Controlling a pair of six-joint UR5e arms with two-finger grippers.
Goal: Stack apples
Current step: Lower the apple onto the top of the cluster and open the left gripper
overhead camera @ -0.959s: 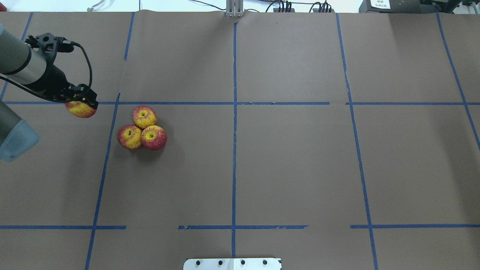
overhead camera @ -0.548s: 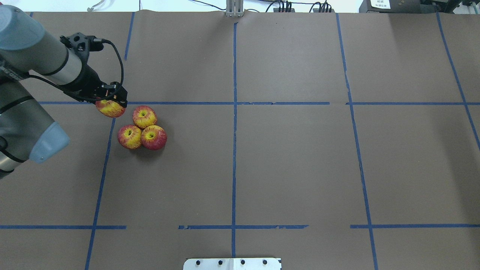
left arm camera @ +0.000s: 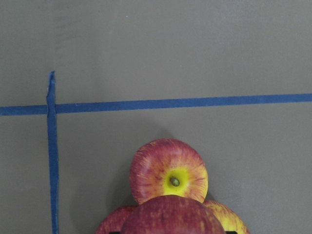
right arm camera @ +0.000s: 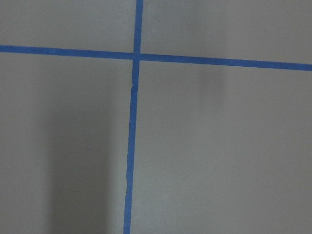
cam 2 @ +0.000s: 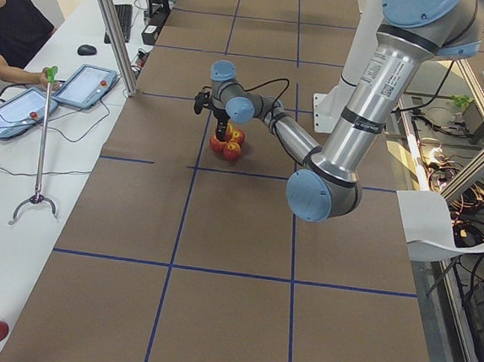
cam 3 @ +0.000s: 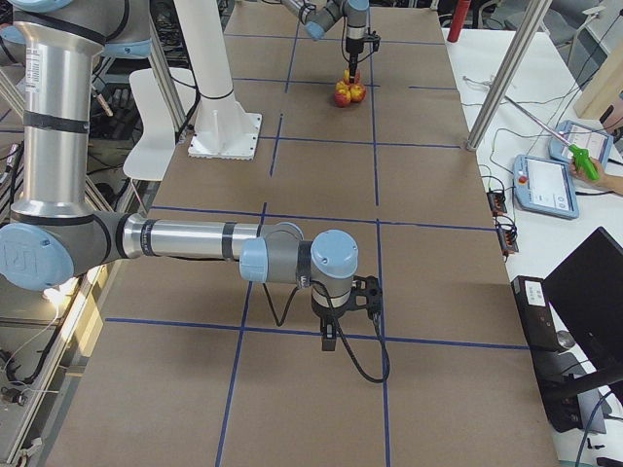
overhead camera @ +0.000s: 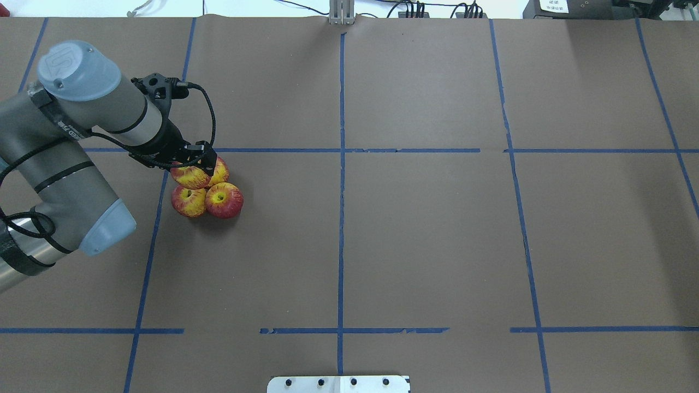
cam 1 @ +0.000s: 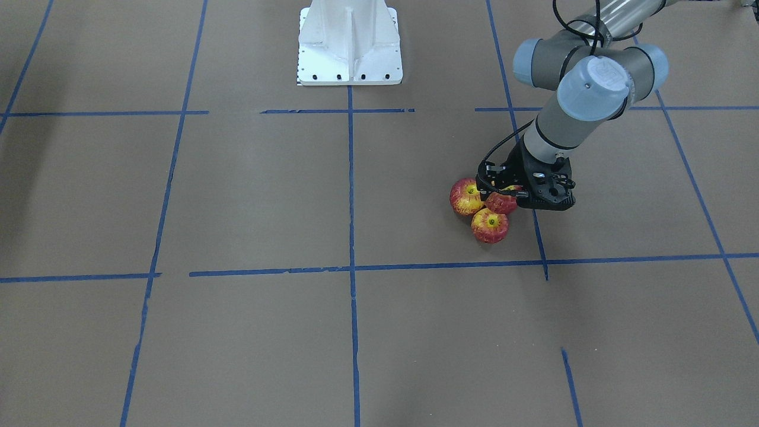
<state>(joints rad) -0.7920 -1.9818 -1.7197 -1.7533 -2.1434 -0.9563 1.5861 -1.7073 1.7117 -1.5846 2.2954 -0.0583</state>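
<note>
Presently: fourth apple (overhead camera: pixel 190 177), pinched in left gripper (overhead camera: pixel 195 162), held just above three apples (overhead camera: pixel 224 200) clustered touching on tabletop (overhead camera: pixel 415 229); their central hollow apparently lies straight below; right gripper (cam 3: pixel 332 341) well apart, spread or pressed, cannot tell.

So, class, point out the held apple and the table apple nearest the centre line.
held apple (overhead camera: pixel 189 177): overhead view, streaked side.
table apple nearest the centre line (overhead camera: pixel 225 201): overhead view, top, beside the stem dimple.

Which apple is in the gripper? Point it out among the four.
The apple shut in the left gripper, raised over the cluster; the other three apples sit ungripped on the table, pressed together.
</note>
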